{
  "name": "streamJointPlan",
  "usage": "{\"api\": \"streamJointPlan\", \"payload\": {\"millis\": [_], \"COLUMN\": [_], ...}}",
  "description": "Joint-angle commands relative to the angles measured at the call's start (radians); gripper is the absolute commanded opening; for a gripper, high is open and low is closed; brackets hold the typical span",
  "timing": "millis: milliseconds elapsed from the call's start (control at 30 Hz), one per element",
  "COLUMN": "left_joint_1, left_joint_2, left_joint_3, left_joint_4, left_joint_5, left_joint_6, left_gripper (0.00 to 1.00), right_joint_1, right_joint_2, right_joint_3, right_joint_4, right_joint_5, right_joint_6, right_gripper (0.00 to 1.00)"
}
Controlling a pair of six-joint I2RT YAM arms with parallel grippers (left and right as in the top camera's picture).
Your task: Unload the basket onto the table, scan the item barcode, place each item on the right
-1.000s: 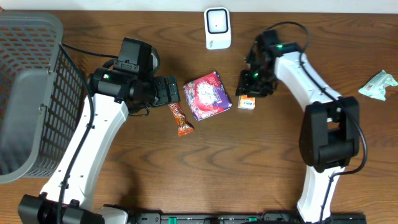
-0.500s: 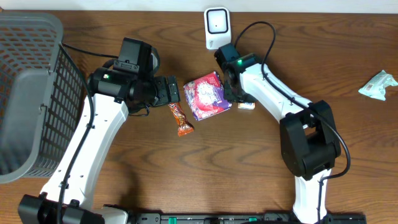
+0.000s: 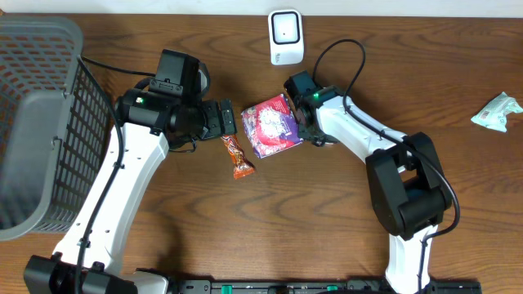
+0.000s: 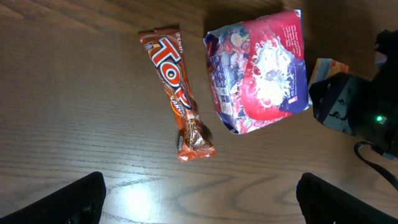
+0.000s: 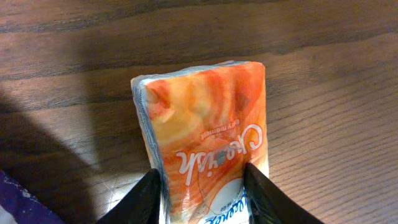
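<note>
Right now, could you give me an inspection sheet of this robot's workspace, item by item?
Surface: brown wooden table, no spills seen.
Job's things: small orange-and-white soft packet; white box-shaped barcode scanner at the table's far edge.
Clutter: orange wrapped candy bar; red-and-purple snack bag; crumpled pale green wrapper; grey plastic mesh basket.
End effectors: left end effector open, holding nothing; right end effector partly open over the packet, next to the snack bag.
Cables: black cable loop above the right arm; black cable running past the basket.
Surroundings: nothing seen.
</note>
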Motion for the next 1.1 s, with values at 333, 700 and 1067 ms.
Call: {"api": "streamJointPlan", "payload": {"millis": [333,700,1067], "left_joint_1": [0.005,0.005,0.005], "left_joint_2": [-0.011,-0.011,-0.011], "left_joint_3": [0.003,0.003,0.003], "left_joint_4": [-0.003,-0.003,-0.003], "left_joint_5": [-0.011,-0.011,-0.011], "left_joint_6": [0.010,0.010,0.010], "left_gripper": [0.98,0.98,0.98], "right_joint_1": [-0.003,-0.174,-0.401], "right_joint_2": [0.005,-0.043,-0.043], "right_joint_3": [-0.058,0.056,0.051], "right_joint_4": [0.016,-0.063,-0.063], "right_joint_5": [-0.013,-0.482,-1.114], "right_joint_6": [0.016,-0.204,-0.494], "right_gripper": [0.01,0.01,0.01]}}
